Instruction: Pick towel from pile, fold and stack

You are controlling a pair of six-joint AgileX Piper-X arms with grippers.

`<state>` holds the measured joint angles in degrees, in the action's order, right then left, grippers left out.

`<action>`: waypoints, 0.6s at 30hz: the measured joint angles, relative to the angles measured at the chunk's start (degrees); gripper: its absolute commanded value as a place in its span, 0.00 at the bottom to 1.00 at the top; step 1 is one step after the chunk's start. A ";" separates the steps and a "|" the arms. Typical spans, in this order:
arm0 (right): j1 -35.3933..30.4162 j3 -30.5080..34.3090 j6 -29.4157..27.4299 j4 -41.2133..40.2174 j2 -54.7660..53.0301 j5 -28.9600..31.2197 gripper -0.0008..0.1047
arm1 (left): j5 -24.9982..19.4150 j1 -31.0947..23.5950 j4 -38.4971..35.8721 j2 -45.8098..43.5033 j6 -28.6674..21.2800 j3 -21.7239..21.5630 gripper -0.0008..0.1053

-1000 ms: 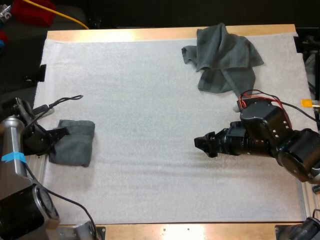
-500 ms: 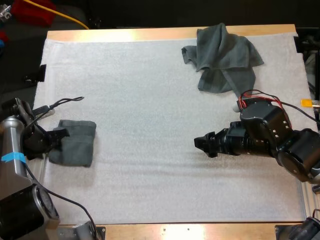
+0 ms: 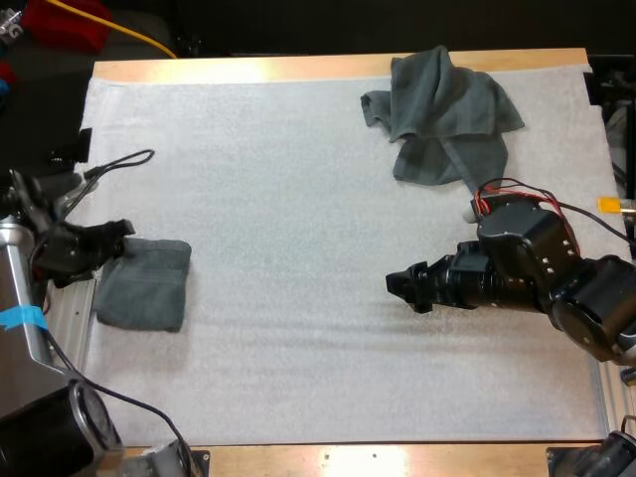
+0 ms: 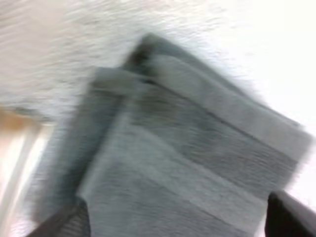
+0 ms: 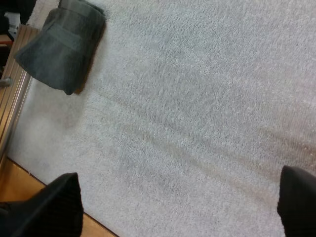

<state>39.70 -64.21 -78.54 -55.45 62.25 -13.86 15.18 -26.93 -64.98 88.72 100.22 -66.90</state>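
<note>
The crumpled towel (image 3: 444,114) lies near the right gripper (image 3: 399,286), behind and to one side of its wide-open, empty fingers, while the left gripper (image 3: 119,231), fingers likewise apart and empty, hangs well away from it over the folded towel (image 3: 147,288).

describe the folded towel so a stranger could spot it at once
On the white mat, look to the left edge in the high view. The folded towel lies there, a flat, neat rectangle, unlike the crumpled towel heaped at the far side.
</note>
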 measured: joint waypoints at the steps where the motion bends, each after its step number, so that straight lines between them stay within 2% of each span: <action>1: 0.00 0.00 0.00 0.00 0.00 0.00 0.75 | 0.13 0.99 0.29 0.01 -0.21 0.00 0.66; 4: 0.00 0.00 0.00 0.00 0.00 0.00 0.75 | -1.19 4.68 1.10 0.01 -2.00 0.00 0.66; 8: 0.00 0.00 0.00 0.00 0.00 0.00 0.75 | -9.08 10.06 3.59 0.01 -4.05 0.00 0.66; 11: 0.00 0.00 0.00 0.00 0.00 0.00 0.75 | -13.23 12.41 5.83 0.01 -5.44 0.00 0.66; 18: 0.00 0.00 0.00 0.08 0.00 0.00 0.75 | -15.39 13.01 10.18 0.79 -5.88 0.00 0.66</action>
<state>39.70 -64.21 -78.54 -55.37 62.25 -13.86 -0.20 -13.92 -54.81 89.51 94.34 -66.90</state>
